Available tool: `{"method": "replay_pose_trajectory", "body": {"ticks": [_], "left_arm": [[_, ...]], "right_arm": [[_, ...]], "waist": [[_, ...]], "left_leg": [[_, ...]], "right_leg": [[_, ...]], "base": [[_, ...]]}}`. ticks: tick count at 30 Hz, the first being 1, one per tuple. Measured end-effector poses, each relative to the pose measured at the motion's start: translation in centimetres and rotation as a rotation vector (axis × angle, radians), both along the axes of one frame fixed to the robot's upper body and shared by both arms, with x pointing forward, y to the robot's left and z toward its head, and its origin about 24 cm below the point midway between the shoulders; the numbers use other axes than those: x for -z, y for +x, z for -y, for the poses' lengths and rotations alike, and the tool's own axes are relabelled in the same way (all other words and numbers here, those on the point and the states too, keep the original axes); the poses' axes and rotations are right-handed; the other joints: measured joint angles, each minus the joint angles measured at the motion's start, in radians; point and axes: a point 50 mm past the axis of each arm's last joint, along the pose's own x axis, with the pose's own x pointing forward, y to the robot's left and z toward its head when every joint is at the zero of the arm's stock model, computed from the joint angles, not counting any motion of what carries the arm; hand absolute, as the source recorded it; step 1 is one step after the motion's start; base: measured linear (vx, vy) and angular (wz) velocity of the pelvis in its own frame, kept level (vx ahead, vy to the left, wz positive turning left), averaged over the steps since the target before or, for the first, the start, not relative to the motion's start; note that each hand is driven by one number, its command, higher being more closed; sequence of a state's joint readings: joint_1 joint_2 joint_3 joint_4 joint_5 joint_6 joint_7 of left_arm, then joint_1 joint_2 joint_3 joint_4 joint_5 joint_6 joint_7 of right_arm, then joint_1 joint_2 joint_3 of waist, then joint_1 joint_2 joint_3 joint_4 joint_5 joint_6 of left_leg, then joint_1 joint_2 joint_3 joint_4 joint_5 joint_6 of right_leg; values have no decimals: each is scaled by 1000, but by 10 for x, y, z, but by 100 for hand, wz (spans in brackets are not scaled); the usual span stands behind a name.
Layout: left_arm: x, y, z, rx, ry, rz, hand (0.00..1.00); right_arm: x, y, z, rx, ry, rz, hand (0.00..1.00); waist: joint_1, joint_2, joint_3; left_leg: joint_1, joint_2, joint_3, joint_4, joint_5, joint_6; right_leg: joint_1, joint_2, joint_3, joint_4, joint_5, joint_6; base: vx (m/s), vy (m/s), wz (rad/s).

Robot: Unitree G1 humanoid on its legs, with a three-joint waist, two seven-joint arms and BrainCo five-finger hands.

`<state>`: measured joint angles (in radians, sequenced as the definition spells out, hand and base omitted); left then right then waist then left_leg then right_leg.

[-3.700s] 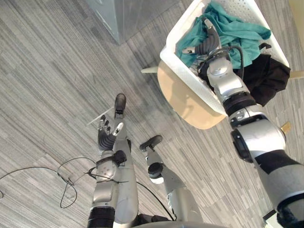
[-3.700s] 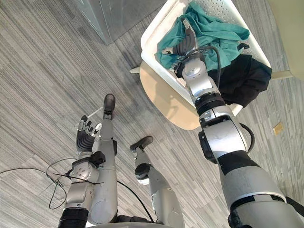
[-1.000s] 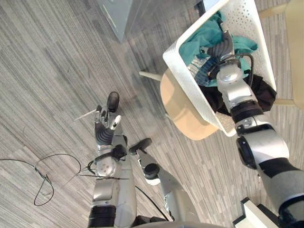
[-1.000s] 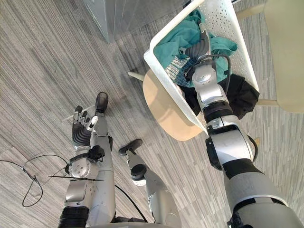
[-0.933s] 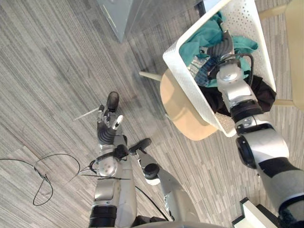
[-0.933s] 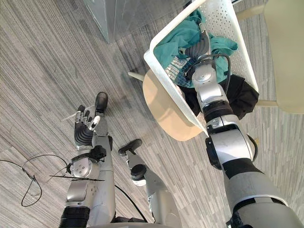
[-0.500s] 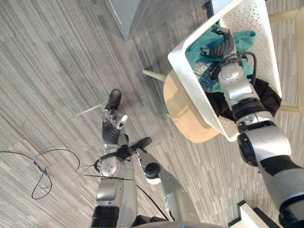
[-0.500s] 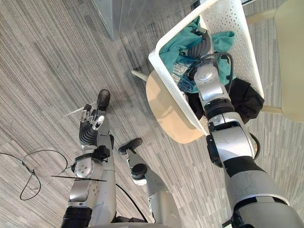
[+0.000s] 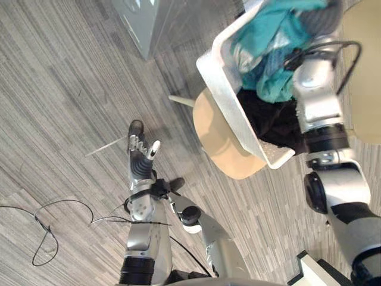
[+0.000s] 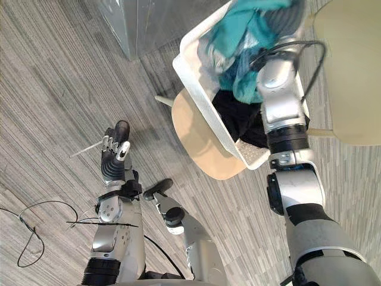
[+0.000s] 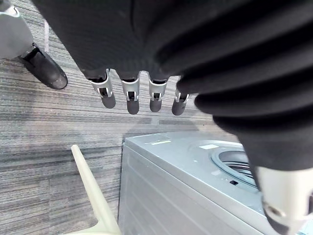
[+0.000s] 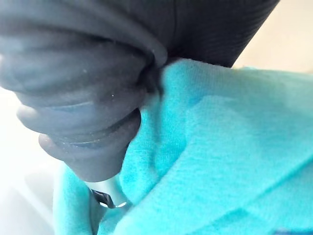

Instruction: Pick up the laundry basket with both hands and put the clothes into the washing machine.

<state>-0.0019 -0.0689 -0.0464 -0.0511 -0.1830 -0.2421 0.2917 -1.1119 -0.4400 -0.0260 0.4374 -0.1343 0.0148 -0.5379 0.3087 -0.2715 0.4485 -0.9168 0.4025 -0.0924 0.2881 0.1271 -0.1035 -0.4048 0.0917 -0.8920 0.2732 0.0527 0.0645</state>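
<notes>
1. Washer: a grey box at the top left of the eye views. It is well apart from the clothes, and nothing is in it yet.
2. Stool: a tan round seat at centre right, carrying the basket.
3. Basket: white perforated plastic at the upper right, resting about level on the stool. It looks stiff and light, and probably slick. Judging by the task, it is best taken by the rim on two opposite sides, but neither robot hand is on the rim now.
4. Black cloth: lies low in the basket. It is soft and limp and likely to drag or snag.
5. Teal cloth: bunched at the top edge of the frame, above the black cloth. It is light and floppy, so a gathered handful should hold better than a loose edge.
6. Right robot hand: buried in the teal cloth. It grips the cloth.
7. Left robot hand: open and empty, with fingers straight, over the floor at the lower left.
8. Since half a second ago the view itself has shifted. Even so, the right arm reaches higher and the teal cloth has risen with it toward the top edge. More of the black cloth now shows, and the left robot hand stays open.
</notes>
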Motion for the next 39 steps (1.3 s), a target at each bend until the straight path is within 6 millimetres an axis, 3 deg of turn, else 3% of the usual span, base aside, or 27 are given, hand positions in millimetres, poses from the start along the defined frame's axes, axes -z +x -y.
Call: {"method": "replay_pose_trajectory", "body": {"ticks": [3, 7, 14, 16, 17, 19, 22, 24, 26, 28, 30, 31, 38, 39], "left_arm": [[-1, 0, 5, 20, 2, 5, 0], [-2, 0, 13, 51, 12, 12, 0], [-2, -1, 20, 65, 40, 12, 0], [-3, -1, 25, 84, 42, 16, 0], [-5, 0, 29, 101, 49, 23, 0], [-11, 1, 39, 142, 74, 49, 0], [-19, -2, 40, 159, 101, 91, 0], [-24, -3, 41, 185, 133, 113, 0], [-32, -5, 37, 178, 184, 153, 0], [-42, -3, 36, 175, 207, 197, 0], [-53, -2, 29, 129, 219, 244, 0], [-60, -2, 24, 91, 228, 270, 0], [-93, -9, -12, -112, 332, 403, 0], [-102, -10, -22, -145, 373, 439, 0]], "right_arm": [[-8, -20, 24, 99, 85, 123, 100], [0, -38, 44, 188, 141, 194, 100], [0, -58, 51, 262, 137, 285, 100], [0, -66, 50, 273, 113, 310, 100], [0, -70, 50, 277, 99, 326, 100], [-4, -82, 49, 277, 99, 383, 100], [-4, -94, 52, 301, 89, 425, 100], [-8, -104, 56, 327, 90, 469, 100], [-20, -111, 53, 340, 55, 529, 100], [-39, -116, 49, 339, 32, 597, 100], [-62, -113, 41, 321, -2, 634, 100], [-73, -108, 34, 298, -33, 631, 100], [-75, -86, 2, 158, -212, 532, 100], [-74, -85, -2, 126, -242, 521, 100]], "waist": [[1, 0, 0], [3, 0, 0], [2, -1, 0], [1, -1, -1], [2, -3, -2], [-9, -17, -12], [-27, -19, -14], [-38, -39, -30], [-65, -67, -59], [-79, -66, -79], [-85, -58, -106], [-94, -42, -124], [-139, 86, -286], [-160, 109, -311]], "left_leg": [[19, -6, 2, -1, -1, 2], [76, -20, 9, -5, -2, 3], [173, -36, 31, -15, -2, 4], [232, -35, 48, -31, -2, 4], [253, -39, 63, -31, -2, 4], [277, -69, 97, -22, -8, -5], [345, -35, 127, -11, -16, -16], [399, -40, 166, -32, -16, -18], [466, -65, 212, -78, -9, -22], [501, -89, 243, -108, 0, -18], [539, -111, 287, -141, 15, -3], [568, -126, 305, -157, 20, 3], [717, -173, 388, -280, 49, 19], [731, -177, 400, -304, 60, 20]], "right_leg": [[1, -28, -1, 53, -12, -6], [34, -74, -10, 138, -36, 0], [86, -144, -9, 262, -64, 13], [88, -196, 10, 353, -88, 17], [98, -202, 27, 310, -178, 17], [145, -218, 61, 172, -167, 18], [211, -180, 77, 129, -173, 9], [234, -183, 111, 109, -181, -3], [258, -200, 148, 71, -187, -9], [274, -211, 173, 30, -187, -9], [289, -224, 204, -18, -187, -9], [310, -231, 214, -44, -183, -3], [387, -236, 263, -147, -123, 27], [389, -236, 268, -157, -113, 27]], "base": [[227, 159, 11], [234, 98, 23], [175, 22, 15], [76, -60, 8], [12, -65, 3], [-24, -91, 1], [-42, -87, -26], [-15, -23, -31], [-4, 32, -26], [-14, 61, -23], [-35, 73, -31], [-34, 98, -15], [-6, 82, -18], [1, 56, -32]]}}
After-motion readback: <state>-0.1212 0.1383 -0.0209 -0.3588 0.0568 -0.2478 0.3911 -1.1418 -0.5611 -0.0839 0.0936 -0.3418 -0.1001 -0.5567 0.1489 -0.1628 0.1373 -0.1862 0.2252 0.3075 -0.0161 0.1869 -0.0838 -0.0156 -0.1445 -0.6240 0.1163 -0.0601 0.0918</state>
